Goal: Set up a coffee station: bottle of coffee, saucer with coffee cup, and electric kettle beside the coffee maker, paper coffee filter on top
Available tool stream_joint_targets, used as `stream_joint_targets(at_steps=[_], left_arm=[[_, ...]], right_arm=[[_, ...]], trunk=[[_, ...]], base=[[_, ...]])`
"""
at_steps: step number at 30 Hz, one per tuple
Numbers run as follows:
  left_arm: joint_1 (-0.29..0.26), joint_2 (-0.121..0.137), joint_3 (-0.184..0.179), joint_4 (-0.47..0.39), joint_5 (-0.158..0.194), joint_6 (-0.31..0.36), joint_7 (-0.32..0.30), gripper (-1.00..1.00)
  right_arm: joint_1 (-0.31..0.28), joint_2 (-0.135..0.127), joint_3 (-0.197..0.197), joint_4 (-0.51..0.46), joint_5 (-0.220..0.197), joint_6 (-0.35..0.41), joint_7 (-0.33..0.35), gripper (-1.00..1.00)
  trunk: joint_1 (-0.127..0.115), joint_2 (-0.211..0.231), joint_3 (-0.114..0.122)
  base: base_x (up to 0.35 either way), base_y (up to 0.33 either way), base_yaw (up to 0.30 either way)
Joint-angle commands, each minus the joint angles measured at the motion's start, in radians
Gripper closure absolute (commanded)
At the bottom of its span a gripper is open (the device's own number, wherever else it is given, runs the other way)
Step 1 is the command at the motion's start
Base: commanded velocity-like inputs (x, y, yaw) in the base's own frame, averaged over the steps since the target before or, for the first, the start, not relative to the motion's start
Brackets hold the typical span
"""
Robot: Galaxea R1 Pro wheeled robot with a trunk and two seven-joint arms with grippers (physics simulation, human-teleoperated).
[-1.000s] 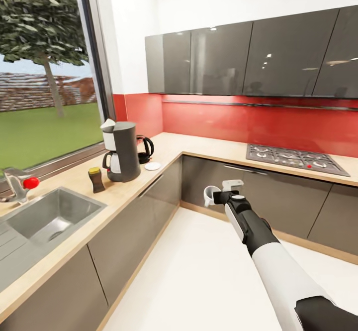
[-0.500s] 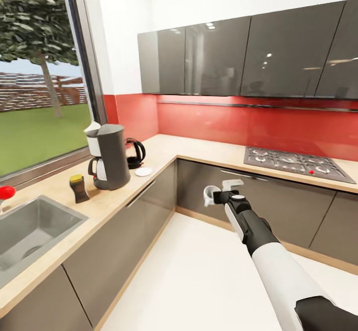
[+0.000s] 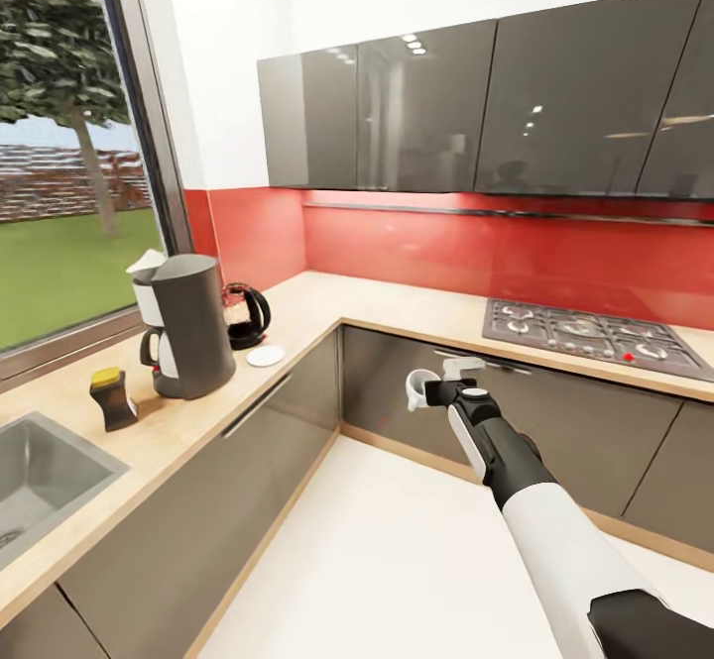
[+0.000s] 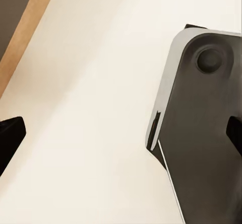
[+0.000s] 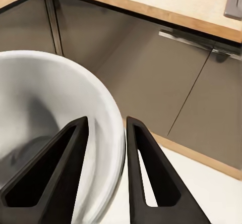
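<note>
On the kitchen countertop point(image 3: 327, 307) by the window stands the coffee maker point(image 3: 188, 327) with a white paper coffee filter point(image 3: 147, 263) on its top. The bottle of coffee point(image 3: 112, 398) is just to its left. Behind it to the right sits the electric kettle point(image 3: 243, 314), with the saucer point(image 3: 266, 356) in front of the kettle, bare. My right gripper point(image 3: 436, 393) hangs over the floor, well right of the counter, shut on the rim of the white coffee cup point(image 3: 420, 388). Its black fingers point(image 5: 146, 173) pinch the coffee cup's point(image 5: 45, 113) wall. My left gripper point(image 4: 121, 133) is open over the floor.
A gas hob point(image 3: 585, 332) is set in the back counter at right, and a steel sink point(image 3: 40, 471) at near left. Glossy grey cabinets point(image 3: 446, 114) hang above the red backsplash. White floor point(image 3: 397, 560) lies between the counter runs. My base point(image 4: 201, 148) shows under the left gripper.
The camera has swung right and closer, so the coffee maker, kettle, saucer, bottle and sink slid left in the picture. My right arm and the cup keep the same place in the picture.
</note>
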Motion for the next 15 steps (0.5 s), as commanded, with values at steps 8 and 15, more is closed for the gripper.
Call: stream_joint_targets(at_steps=[8, 15], left_arm=[[0.0, 0.001, -0.007, 0.0, 0.006, -0.003, 0.003, -1.0], [0.0, 0.001, -0.007, 0.0, 0.008, -0.004, 0.003, -1.0]], right_arm=[[0.0, -0.001, 0.004, -0.001, -0.006, 0.003, -0.006, 1.0], [0.0, -0.001, 0.004, -0.001, -0.006, 0.003, -0.005, 1.0]], trunk=[[0.001, -0.001, -0.001], [0.001, -0.001, -0.001]], base=[[0.289, -0.168, 0.001], [0.284, -0.165, 0.192]])
